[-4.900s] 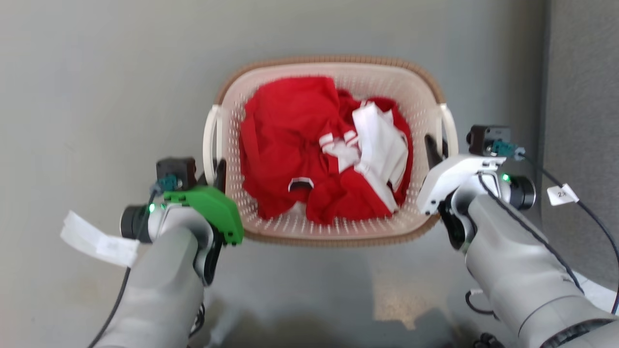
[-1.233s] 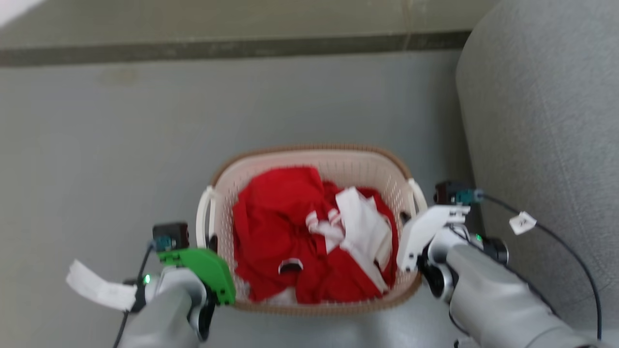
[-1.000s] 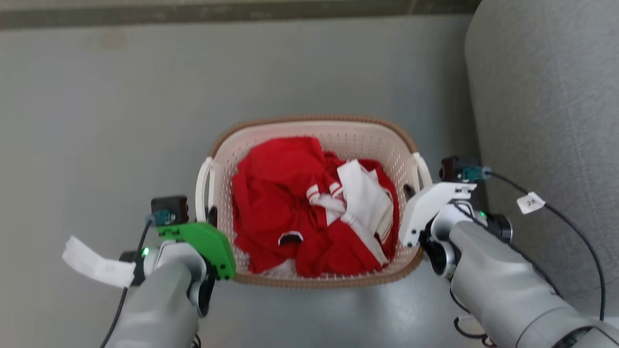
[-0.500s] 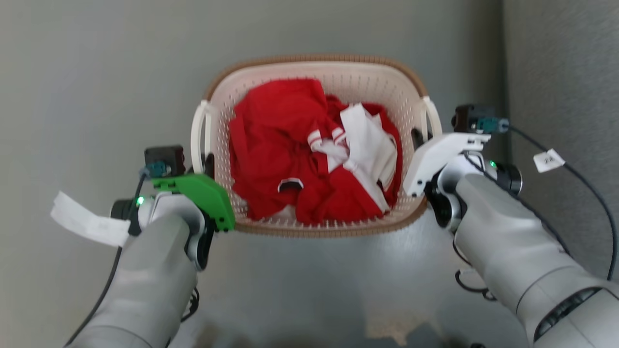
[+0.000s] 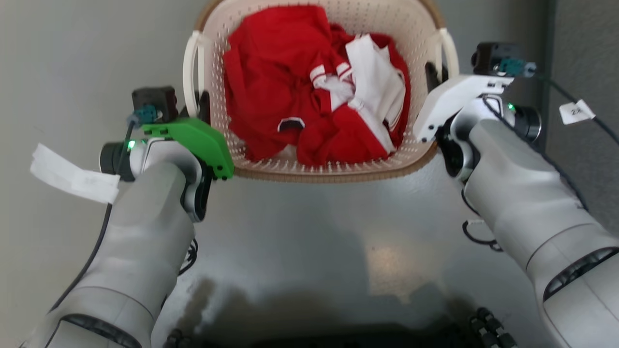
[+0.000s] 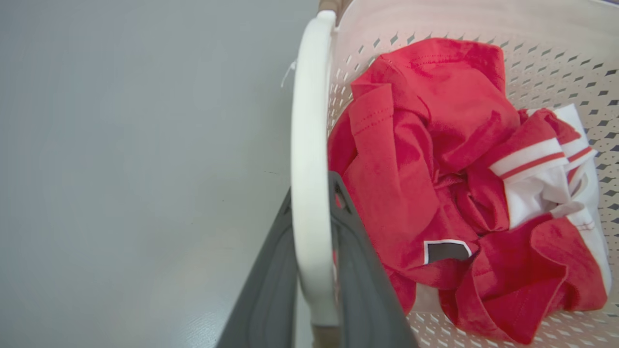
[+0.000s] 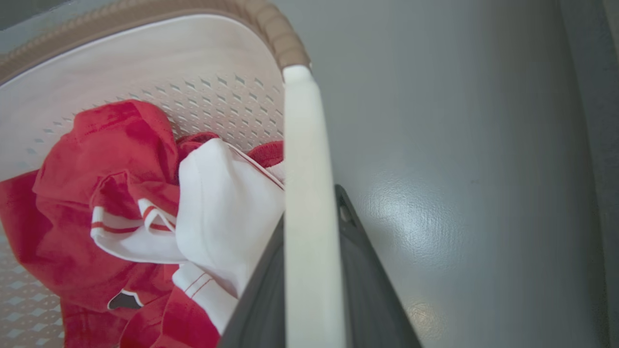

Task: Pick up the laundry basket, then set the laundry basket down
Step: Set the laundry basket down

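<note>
The laundry basket (image 5: 333,173), cream perforated plastic with a brown rim, sits at the top middle of the head view and holds red and white clothes (image 5: 314,82). My left gripper (image 5: 203,102) is shut on the basket's left white handle (image 5: 189,72). In the left wrist view both dark fingers (image 6: 362,280) flank that handle (image 6: 309,145). My right gripper (image 5: 431,76) is shut on the right handle (image 5: 449,48), and the right wrist view shows the handle (image 7: 304,145) between its fingers (image 7: 367,270). I cannot tell whether the basket touches the floor.
Grey glossy floor (image 5: 300,241) lies all around. A grey upholstered piece (image 5: 587,43) stands close on the right, beside my right arm. Loose cable (image 5: 476,234) hangs under the right forearm. My dark base (image 5: 338,333) shows at the bottom edge.
The whole head view has shifted, so the camera moved: basket and both grippers sit higher in the picture and look larger. Both grippers stay shut on the handles.
</note>
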Tool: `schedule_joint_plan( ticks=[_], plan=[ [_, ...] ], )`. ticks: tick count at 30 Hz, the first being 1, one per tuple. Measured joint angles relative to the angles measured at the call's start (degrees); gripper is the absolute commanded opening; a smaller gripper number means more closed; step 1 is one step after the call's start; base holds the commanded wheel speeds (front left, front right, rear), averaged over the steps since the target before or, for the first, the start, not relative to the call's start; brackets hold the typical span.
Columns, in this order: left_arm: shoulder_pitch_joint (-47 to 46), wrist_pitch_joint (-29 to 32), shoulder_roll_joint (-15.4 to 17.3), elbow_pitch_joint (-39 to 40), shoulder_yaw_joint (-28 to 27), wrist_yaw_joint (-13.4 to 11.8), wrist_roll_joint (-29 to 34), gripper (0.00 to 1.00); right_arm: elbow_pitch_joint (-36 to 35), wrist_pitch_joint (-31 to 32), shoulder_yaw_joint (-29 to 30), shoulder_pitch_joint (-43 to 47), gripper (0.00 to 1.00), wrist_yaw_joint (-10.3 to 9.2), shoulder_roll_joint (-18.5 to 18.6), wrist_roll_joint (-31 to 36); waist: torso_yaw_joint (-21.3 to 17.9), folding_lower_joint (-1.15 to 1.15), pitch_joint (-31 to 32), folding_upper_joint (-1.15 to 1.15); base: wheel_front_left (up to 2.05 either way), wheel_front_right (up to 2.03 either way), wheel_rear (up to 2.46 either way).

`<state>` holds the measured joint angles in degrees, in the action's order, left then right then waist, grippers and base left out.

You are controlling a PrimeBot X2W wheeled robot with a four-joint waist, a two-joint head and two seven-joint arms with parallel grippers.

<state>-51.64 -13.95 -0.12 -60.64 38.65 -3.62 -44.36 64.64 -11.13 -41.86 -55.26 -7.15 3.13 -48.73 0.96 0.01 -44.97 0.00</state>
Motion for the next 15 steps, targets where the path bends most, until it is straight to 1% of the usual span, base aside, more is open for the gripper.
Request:
schedule_joint_plan(
  ticks=[3, 6, 15],
  plan=[
    [-0.7, -0.2, -0.1, 0.0, -0.1, 0.0, 0.3, 0.0, 0.5, -0.5, 0.2, -0.9, 0.0, 0.01, 0.2, 0.3, 0.3, 0.0, -2.7, 0.0, 0.0, 0.0, 0.0],
    [-0.7, -0.2, -0.2, 0.0, -0.1, 0.0, 0.3, 0.0, 0.9, -0.8, 0.2, -1.0, 0.0, 0.02, 0.1, 0.3, 0.5, 0.0, -4.2, 0.0, 0.0, 0.0, 0.0],
    [-1.8, -0.2, -0.2, 0.1, -1.0, 0.0, 0.9, 0.0, 1.6, -1.8, 0.2, -2.1, 0.0, 0.08, -0.2, 0.4, 0.6, 0.0, -6.0, 0.0, 0.0, 0.0, 0.0]
  ],
)
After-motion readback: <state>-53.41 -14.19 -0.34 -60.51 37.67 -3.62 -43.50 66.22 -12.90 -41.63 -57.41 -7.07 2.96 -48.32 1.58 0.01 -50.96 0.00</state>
